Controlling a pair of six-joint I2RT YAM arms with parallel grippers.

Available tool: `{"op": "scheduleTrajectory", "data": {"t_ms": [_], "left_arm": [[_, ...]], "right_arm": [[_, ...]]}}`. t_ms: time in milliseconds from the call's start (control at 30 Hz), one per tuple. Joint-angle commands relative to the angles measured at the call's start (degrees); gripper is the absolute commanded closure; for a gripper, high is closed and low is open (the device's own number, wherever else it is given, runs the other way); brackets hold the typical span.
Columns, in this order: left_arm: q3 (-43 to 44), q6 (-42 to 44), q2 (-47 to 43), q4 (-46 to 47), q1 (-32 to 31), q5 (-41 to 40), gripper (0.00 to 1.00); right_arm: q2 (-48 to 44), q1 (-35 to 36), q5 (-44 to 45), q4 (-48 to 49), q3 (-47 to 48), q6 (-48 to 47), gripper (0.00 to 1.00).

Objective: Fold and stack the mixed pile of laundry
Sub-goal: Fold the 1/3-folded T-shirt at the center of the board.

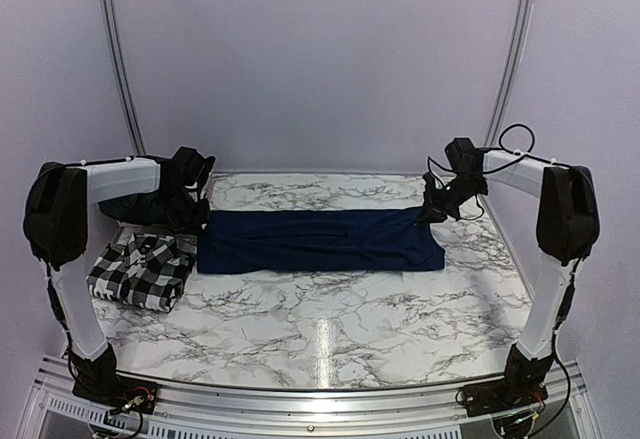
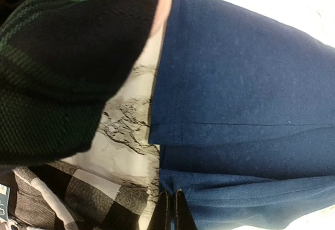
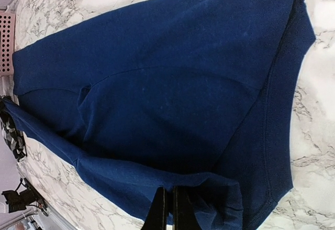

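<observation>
**A:** How far along is the laundry?

**B:** Early on, I'd judge. The plain navy blue cloth T-shirt point(image 1: 320, 241) lies as a long flat band across the white marble-patterned table point(image 1: 330, 329), reaching from the left side nearly to the right edge. It seems to be folded over lengthwise, but it has not yet been brought down to a small packet.

**A:** And the other pieces?

**B:** The black-and-white large-check cloth shirt point(image 1: 140, 269) sits in a compact bundle at the left edge, just beside the T-shirt's left end. Whether it is properly folded I cannot tell. The dark green-and-navy plaid cloth garment point(image 1: 128, 207) lies heaped toward the far left corner, partly under the left arm, and looks unfolded. Nothing is stacked, so the remaining folds and the whole stack are left to do.

**A:** What are the pincers doing?

**B:** Both are clenched tight. The left pincer point(image 2: 171, 201) is down at the T-shirt's left end, its fingers pressed together on the navy hem there, with the check shirt just beside it. The right pincer point(image 3: 168, 196) is at the T-shirt's far right corner, clamped on a raised pleat of the navy cloth.

**A:** So each has one end?

**B:** Yes, one at each end, which suggests a lengthwise fold is being laid down
</observation>
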Motion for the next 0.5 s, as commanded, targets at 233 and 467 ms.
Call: {"op": "scheduleTrajectory", "data": {"t_ms": [233,467], "left_arm": [[1.42,0.67,3.92,2.5,1.02,-3.47,1.0],[2.05,0.33,5.83,4.14,1.01,-6.29,1.0]], "right_arm": [[4.23,-1.13,1.64,2.38,3.22,-0.26,1.0],[8.45,-1.13,0.65,4.67,7.48,1.38,1.0]]}}
